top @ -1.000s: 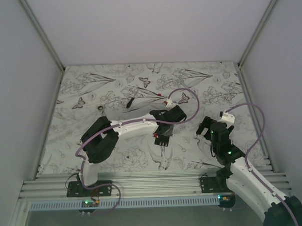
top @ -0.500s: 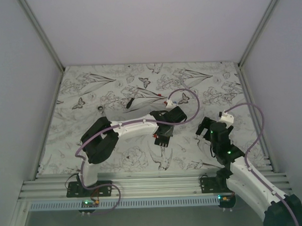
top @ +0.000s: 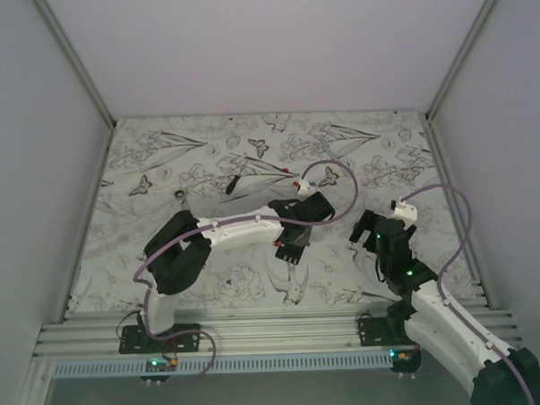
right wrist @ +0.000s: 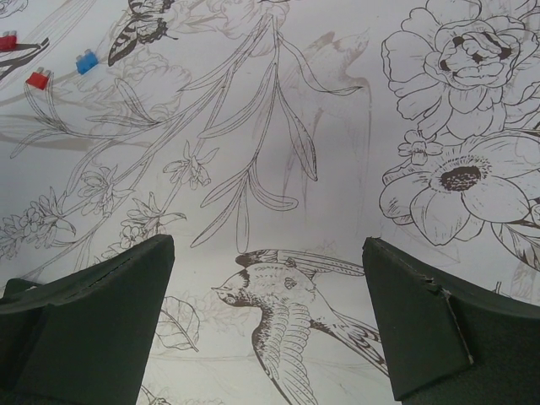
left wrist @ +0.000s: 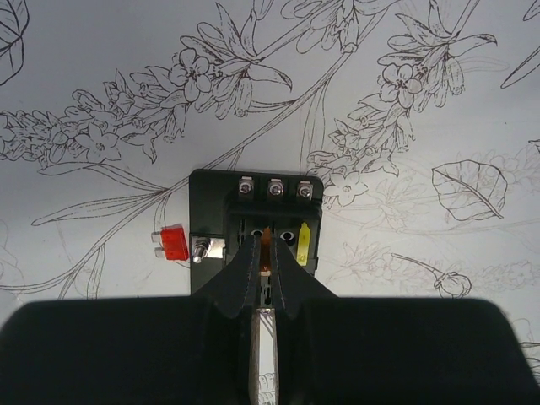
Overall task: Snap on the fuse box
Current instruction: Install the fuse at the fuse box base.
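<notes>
The fuse box [left wrist: 213,221] is a small black block lying flat on the flower-print mat, with three screws along its far edge and a yellow fuse [left wrist: 303,241] seated in a slot. My left gripper [left wrist: 267,242] is directly above it, shut on a small orange fuse [left wrist: 267,239] that stands at the box's middle slot. A red fuse [left wrist: 174,243] sits at the box's left side by a metal terminal. From above, the fuse box [top: 290,250] shows just under the left gripper [top: 295,237]. My right gripper [top: 364,231] [right wrist: 268,253] hovers to the right, open and holding nothing.
A thin black stick tool [top: 231,183] and a small ring [top: 179,195] lie on the mat farther back. Loose fuses are scattered behind the left wrist: two red fuses [right wrist: 36,79] [right wrist: 7,40] and a blue fuse [right wrist: 85,62]. White walls close in the table.
</notes>
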Controlling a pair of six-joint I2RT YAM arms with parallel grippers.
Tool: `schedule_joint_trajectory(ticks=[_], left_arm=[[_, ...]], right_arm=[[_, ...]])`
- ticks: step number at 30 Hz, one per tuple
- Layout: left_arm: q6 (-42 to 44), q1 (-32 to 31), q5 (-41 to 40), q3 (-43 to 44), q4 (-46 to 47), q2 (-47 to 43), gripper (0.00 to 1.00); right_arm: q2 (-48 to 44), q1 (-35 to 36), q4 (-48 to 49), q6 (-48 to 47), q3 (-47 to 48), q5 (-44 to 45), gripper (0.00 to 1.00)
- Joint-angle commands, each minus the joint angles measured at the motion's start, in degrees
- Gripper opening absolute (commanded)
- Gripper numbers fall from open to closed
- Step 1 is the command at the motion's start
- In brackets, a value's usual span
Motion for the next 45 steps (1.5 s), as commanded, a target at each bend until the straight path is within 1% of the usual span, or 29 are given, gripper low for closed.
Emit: schedule_joint_trajectory(ticks=[1, 10, 45], left_arm=[[0.53, -0.60, -0.11, -1.23, -0.19, -2.76, 0.00], [1.56, -0.59, 1.09, -1.34, 0.60, -2.17, 0.00], [3.61, 0.27, 1.06, -1.34, 0.81, 0.78, 0.00]], right_arm=[[0.00, -0.44, 1.58, -0.47, 0.47, -0.03, 1.00], [0.67, -0.43, 1.91, -0.75, 0.55, -0.74, 1.00], [1.81, -0.45, 2.72, -1.18, 0.55, -2.17, 1.00]])
